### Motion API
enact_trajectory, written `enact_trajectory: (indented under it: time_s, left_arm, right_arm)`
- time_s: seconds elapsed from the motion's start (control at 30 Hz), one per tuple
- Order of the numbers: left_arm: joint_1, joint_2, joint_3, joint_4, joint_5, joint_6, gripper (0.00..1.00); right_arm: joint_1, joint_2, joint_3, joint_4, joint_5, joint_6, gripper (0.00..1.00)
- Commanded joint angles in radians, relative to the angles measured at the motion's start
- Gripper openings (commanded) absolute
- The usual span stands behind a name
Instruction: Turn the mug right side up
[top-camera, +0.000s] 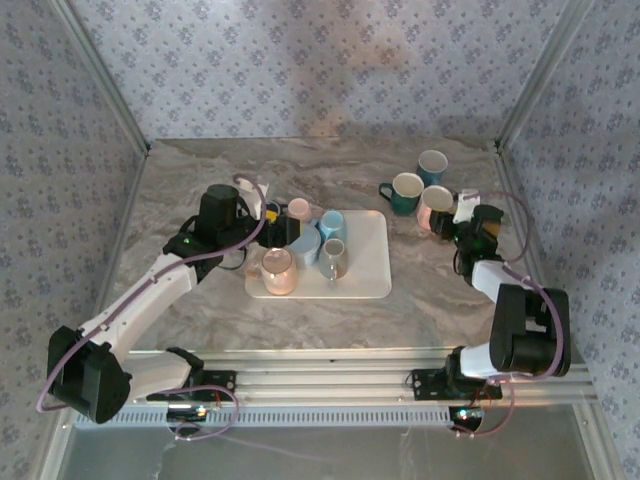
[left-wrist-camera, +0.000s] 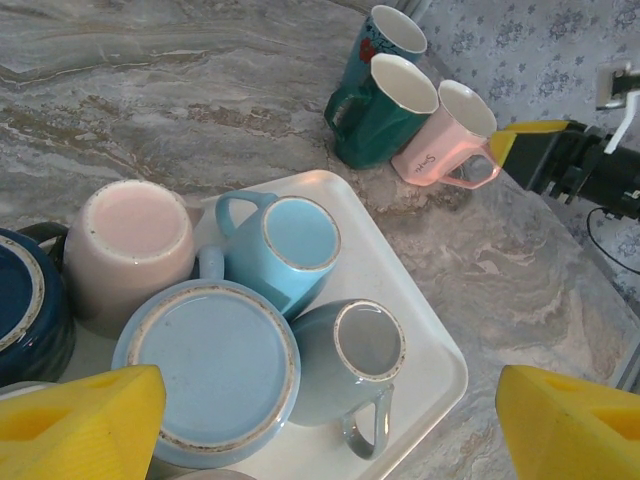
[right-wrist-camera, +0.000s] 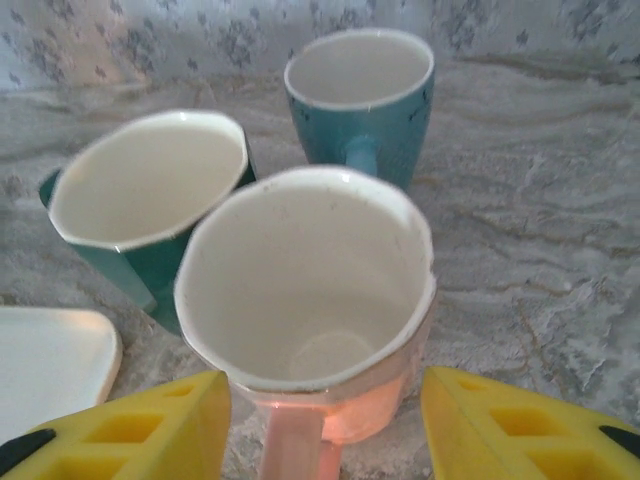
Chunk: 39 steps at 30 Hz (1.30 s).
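Note:
A pink mug stands mouth up on the marble table, its white inside showing and its handle toward my right wrist camera. My right gripper is open, with a yellow finger on each side of the handle and a gap to both. From above, the pink mug sits just left of the right gripper. My left gripper hangs open over the white tray, above several mugs that stand bottom up, among them a grey-blue one.
Two teal mugs stand upright right behind the pink one, almost touching it. On the tray are also a pale pink mug, a light blue mug and a wide blue one, crowded together.

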Motion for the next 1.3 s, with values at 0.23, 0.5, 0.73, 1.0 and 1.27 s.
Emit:
enact_trajectory:
  time_s: [0.23,0.5,0.73,1.0,1.27]
  left_arm:
    - [-0.005,0.006,0.040,-0.064,-0.050,0.019,0.86]
    - [-0.005,-0.017,-0.002,-0.147,-0.102,-0.040,0.86]
    - [0.001,-0.068,-0.014,-0.311,-0.130,-0.062,0.86]
    - [0.003,-0.131,-0.098,-0.265,-0.074,-0.084,0.86]
    - [0.007,-0.139,-0.124,-0.211,-0.019,-0.099,0.86]
  right_arm:
    - [0.005,-0.330,0.151,-0.583,0.157,0.220,0.62]
    - [0.295,-0.391,0.272,-0.967,-0.062,0.446,0.57]
    - [0.776,-0.368,0.255,-0.998,0.233,0.585,0.58]
    - [1.001,-0.201,0.261,-0.982,0.332,0.728,0.52]
    - [1.028,-0.009,0.266,-0.764,0.387,0.782,0.51]
